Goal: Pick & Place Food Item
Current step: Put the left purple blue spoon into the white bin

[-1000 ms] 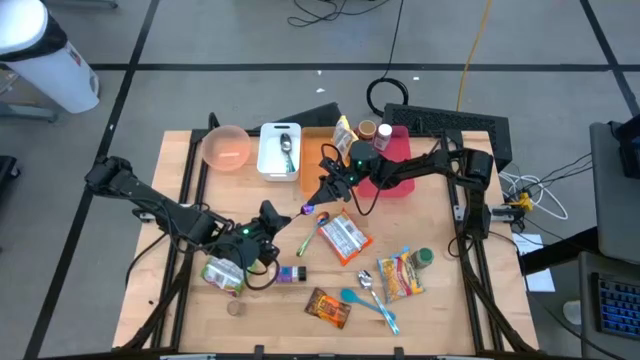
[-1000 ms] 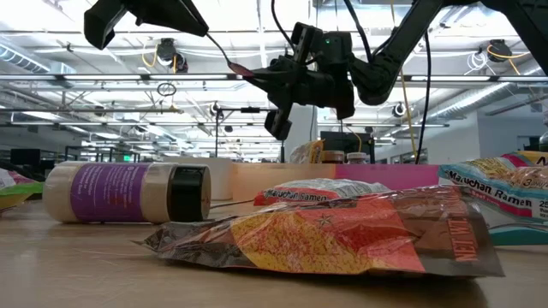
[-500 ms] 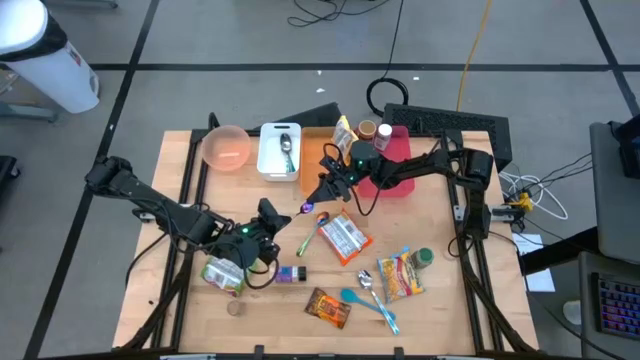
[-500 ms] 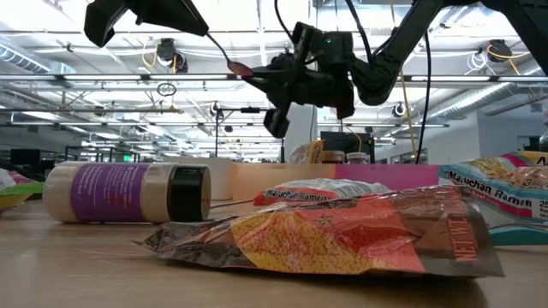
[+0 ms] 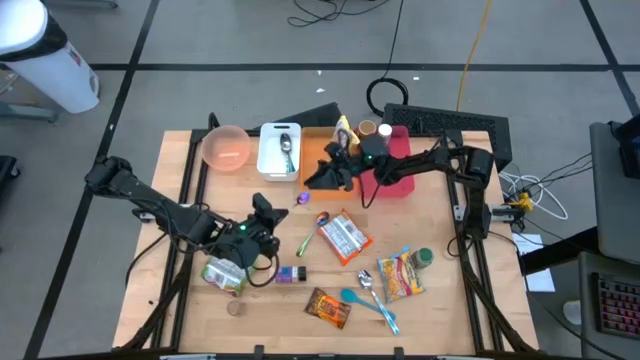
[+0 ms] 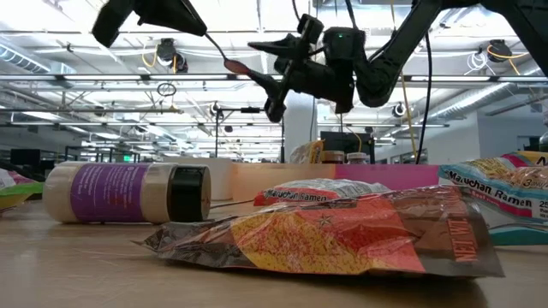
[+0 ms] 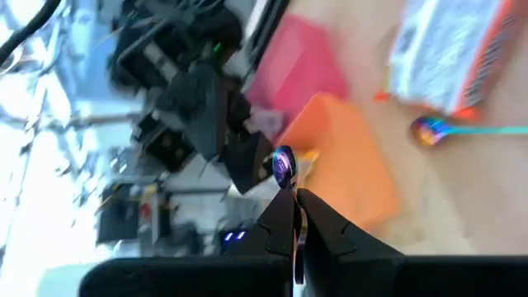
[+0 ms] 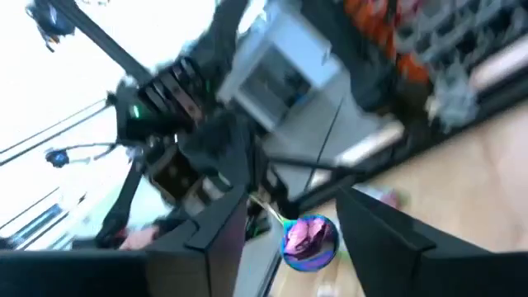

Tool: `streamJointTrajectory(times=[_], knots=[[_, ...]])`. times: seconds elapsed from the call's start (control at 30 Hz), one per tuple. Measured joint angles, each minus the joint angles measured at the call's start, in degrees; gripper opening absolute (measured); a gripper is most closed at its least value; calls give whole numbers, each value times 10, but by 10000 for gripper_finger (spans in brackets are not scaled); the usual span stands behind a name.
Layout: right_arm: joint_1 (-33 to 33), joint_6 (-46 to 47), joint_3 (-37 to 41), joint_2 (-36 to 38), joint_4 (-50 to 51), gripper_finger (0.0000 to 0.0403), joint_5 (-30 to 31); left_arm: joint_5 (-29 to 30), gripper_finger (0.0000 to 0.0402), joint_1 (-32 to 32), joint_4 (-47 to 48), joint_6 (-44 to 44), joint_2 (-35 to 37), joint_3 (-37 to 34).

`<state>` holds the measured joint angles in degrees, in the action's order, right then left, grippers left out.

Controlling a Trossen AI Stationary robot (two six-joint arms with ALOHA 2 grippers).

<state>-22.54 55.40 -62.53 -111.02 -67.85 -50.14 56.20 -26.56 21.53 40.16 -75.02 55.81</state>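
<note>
A spoon with a thin handle and a shiny purple bowl (image 5: 303, 198) is held in the air over the table's middle. My left gripper (image 5: 268, 212) is shut on its handle. My right gripper (image 5: 312, 182) is open just beyond the spoon. In the right wrist view its two fingers stand on either side of the spoon's bowl (image 8: 309, 240), apart from it. In the low view the spoon's bowl (image 6: 235, 66) sits just before the spread fingers of my right gripper (image 6: 267, 74). Food packets lie on the table nearer the front. My left gripper pinches the spoon's handle (image 7: 296, 221) between its two shut fingers, at the end away from the bowl. The handle runs on along the fingers' line, slanting toward the table's far right. The spoon is lifted clear of the table, bowl end outermost.
At the back stand a pink bowl (image 5: 226, 147), a white tray (image 5: 268, 160) with a spoon in it, an orange bin (image 5: 312, 147) and a pink bin (image 5: 397, 170). Ramen packets (image 5: 345, 237) (image 5: 400, 277), a snack bag (image 5: 328, 307), blue spoons (image 5: 365, 298) and a lying bottle (image 5: 222, 275) are nearer.
My right gripper has opened and let go of the spoon's bowl, and has drawn back a little upward and toward the far edge, tipping up. My left gripper has rolled slightly and keeps the spoon by its handle.
</note>
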Motion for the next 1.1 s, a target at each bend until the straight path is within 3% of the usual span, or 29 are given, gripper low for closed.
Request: streamJointTrajectory(times=[0.17, 0.4, 0.53, 0.77, 0.9, 1.1], knots=[[-9, -22, 0, 0, -91, 204, 24, 31, 4, 28, 16, -30, 9, 0], [17, -105, 0, 0, -150, 197, 21, -48, 4, 143, 62, -99, 21, 0], [40, -182, 0, 0, -113, 188, 22, -114, 3, 231, 52, -102, 3, 0], [75, -324, 0, 0, -29, 175, 24, -152, 4, 361, 51, -126, -29, 0], [82, -384, 0, 0, 10, 171, 36, -211, 4, 402, 22, -124, -46, 0], [91, -482, 0, 0, 115, 171, 71, -199, 3, 426, -31, -79, -98, 0]])
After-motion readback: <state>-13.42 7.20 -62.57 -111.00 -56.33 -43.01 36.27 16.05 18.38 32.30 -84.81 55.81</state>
